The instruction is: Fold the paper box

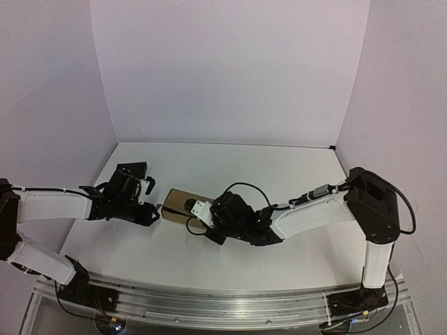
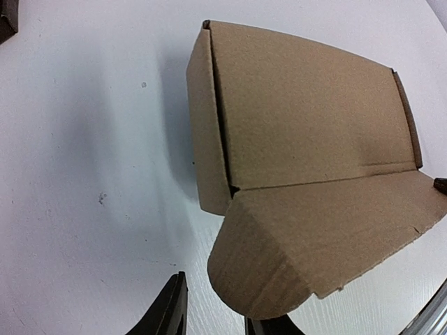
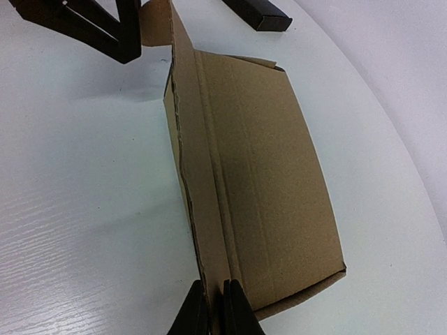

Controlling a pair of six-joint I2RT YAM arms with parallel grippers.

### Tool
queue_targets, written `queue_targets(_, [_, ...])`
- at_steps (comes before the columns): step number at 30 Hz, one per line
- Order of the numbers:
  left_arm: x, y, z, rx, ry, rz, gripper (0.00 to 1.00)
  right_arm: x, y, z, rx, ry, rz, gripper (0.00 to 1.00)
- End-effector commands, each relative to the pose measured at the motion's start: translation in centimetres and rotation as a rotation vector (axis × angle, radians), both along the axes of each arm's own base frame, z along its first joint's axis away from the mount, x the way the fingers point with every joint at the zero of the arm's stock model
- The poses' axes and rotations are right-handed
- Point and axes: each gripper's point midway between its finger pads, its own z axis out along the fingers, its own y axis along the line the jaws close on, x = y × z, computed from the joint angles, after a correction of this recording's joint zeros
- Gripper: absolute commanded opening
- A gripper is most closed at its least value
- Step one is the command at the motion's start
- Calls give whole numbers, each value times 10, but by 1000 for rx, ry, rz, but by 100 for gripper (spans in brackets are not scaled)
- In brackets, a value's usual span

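The paper box [image 1: 180,202] is a small brown cardboard box lying in the middle of the table between the arms. In the left wrist view the box [image 2: 307,118] has a rounded flap [image 2: 293,251] sticking out towards my left gripper [image 2: 216,301]. That gripper is open, with the flap's tip lying over its right finger [image 2: 272,326]. It also shows in the top view [image 1: 151,213] at the box's left end. My right gripper [image 3: 215,287] is shut on the box's upright long wall [image 3: 199,181]. It sits at the box's right end [image 1: 193,218].
A black rectangular block [image 3: 257,12] lies beyond the box on the far side, and its corner shows in the left wrist view [image 2: 7,19]. The left gripper's fingers [image 3: 105,28] appear past the box's far end. White walls enclose the table [image 1: 230,258].
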Motion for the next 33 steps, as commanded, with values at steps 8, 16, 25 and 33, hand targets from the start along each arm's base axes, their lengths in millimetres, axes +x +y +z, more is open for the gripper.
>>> queue_targets(8, [-25, -36, 48, -164, -84, -294, 45, 0, 4, 5, -11, -7, 31, 15])
queue_targets(16, [-100, -44, 138, -137, -593, -921, 57, -14, 4, 22, -22, 19, 105, 42])
queue_targets(25, [-25, -31, 101, 229, -710, -1057, 65, -46, -4, 94, 178, 208, 208, 88])
queue_targets(33, [35, -11, 142, 34, -733, -1129, 58, -63, -22, 151, 474, 693, 379, 89])
